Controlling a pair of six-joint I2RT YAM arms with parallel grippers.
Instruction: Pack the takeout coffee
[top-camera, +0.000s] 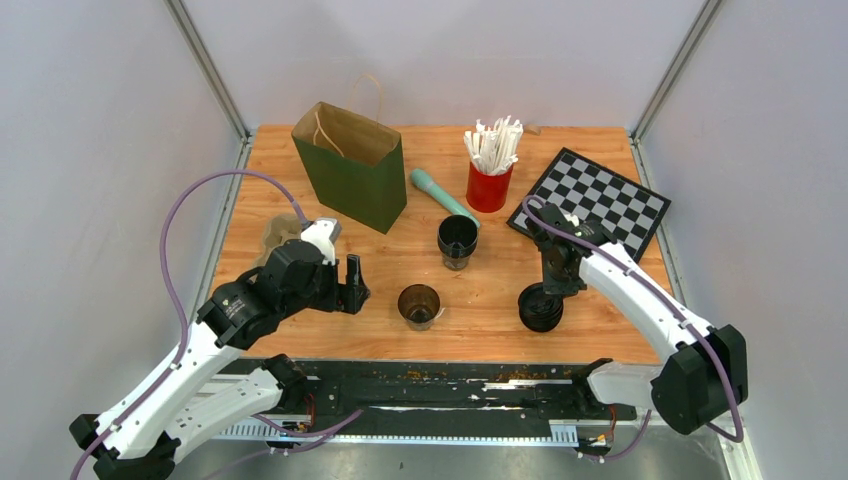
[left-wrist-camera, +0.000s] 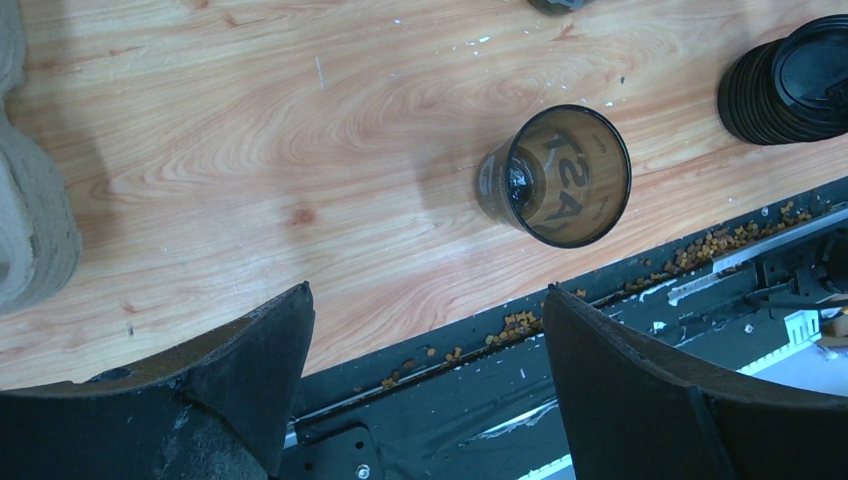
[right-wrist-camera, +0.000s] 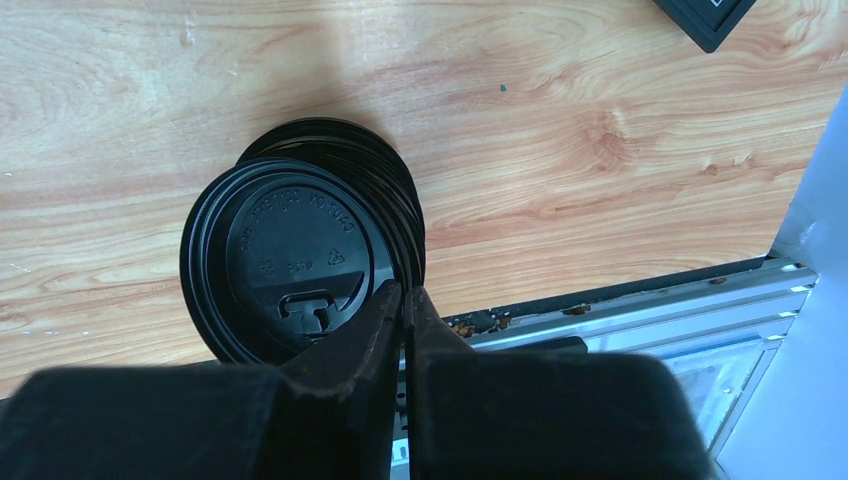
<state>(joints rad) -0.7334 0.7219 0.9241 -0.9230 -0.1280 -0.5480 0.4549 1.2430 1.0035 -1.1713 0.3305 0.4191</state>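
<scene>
Closest to the right wrist camera, the right tool (right-wrist-camera: 403, 300) is clenched at the rim of the stack of black lids (right-wrist-camera: 290, 260) on the front right of the worktop (top-camera: 480, 290); whether a lid's lip is nipped between its fingers cannot be told. Left of the stack stands the amber cup (top-camera: 419, 305), uncapped, with the left tool (left-wrist-camera: 428, 295) released wide near it, grasping nothing. Lidding looks to be the step in hand: next, one lid must come off alone and travel level to that cup.

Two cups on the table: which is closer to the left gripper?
The amber see-through cup near the front edge, just right of the left gripper. The darker cup stands farther back, by the teal tool.
</scene>
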